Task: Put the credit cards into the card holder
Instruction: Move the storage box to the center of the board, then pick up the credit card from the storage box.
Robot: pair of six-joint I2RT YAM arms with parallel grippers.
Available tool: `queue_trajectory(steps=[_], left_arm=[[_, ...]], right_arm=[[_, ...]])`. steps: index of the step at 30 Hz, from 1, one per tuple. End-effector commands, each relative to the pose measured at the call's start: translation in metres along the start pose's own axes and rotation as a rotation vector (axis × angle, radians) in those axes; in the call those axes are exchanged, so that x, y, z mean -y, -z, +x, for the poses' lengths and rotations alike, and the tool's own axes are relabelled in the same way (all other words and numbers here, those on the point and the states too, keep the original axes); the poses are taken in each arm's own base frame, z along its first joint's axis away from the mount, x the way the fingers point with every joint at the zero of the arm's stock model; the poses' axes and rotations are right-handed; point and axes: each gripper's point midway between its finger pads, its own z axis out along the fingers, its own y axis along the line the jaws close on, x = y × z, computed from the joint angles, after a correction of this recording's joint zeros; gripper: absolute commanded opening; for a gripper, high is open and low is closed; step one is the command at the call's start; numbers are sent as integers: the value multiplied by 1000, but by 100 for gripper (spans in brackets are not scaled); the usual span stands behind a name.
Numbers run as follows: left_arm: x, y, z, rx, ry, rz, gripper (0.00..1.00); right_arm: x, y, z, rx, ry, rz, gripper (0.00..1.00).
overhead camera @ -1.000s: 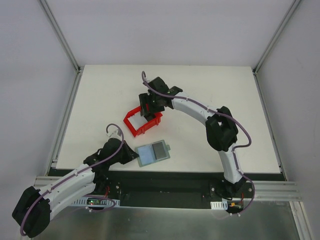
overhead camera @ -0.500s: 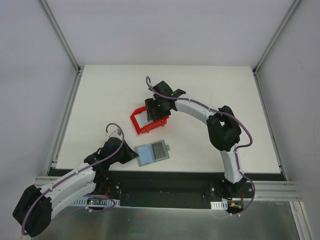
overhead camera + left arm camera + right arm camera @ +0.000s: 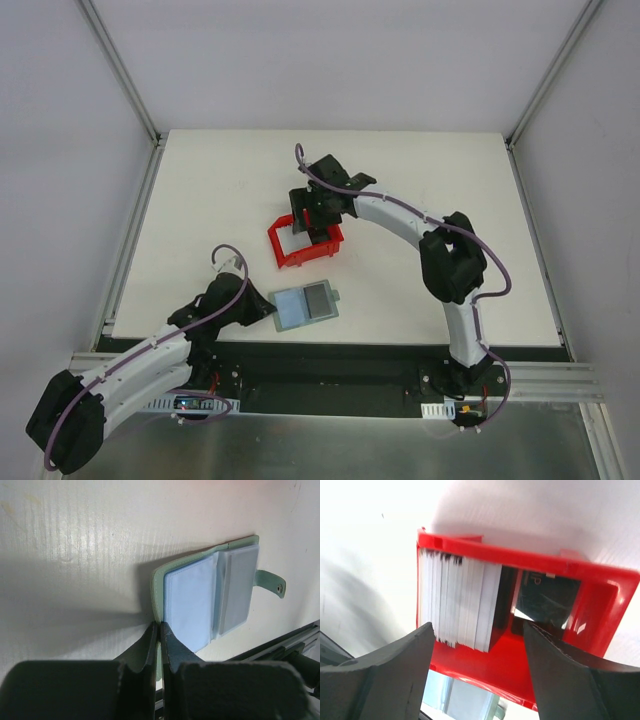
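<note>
The card holder (image 3: 305, 307) lies open near the table's front edge, green cover down and blue-grey pockets (image 3: 200, 600) up, snap tab to the right. My left gripper (image 3: 159, 626) is shut on the cover's left edge, also seen from above (image 3: 264, 312). The credit cards (image 3: 457, 602) stand on edge as a white stack with a dark one (image 3: 501, 605) beside it, inside a red bin (image 3: 555, 630). My right gripper (image 3: 477, 632) hangs open over the bin, its fingers either side of the stack and apart from it. From above it covers only the back part of the bin (image 3: 322, 247).
The red bin sits mid-table, just behind the card holder. A dark glossy card or panel (image 3: 545, 600) lies in the bin's right half. White table (image 3: 430, 170) stretches behind and to both sides; metal frame rails (image 3: 130, 250) border it.
The right gripper has shifted a little to the right and the red bin has slid and turned with it. Its jaws stand slightly wider. The left arm and card holder have not moved.
</note>
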Motion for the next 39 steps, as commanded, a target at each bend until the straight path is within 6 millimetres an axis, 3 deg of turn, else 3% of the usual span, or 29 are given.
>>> queue_trajectory(steps=[1,13,22,39], left_arm=[[15,3,-13,27,-17,32,0],[15,0,-14,18,-18,29,0],[15,0,-13,8,-15,27,0],[19,-1,-15,14,-11,49,0]], right_arm=[[-9,-5,-21,24,-17,-54,74],[-14,-29,-13,-29,-47,-114,76],[-25,-23,-16,-13,-57,-167,74],[-28,-6,-22,18,-57,-185,56]])
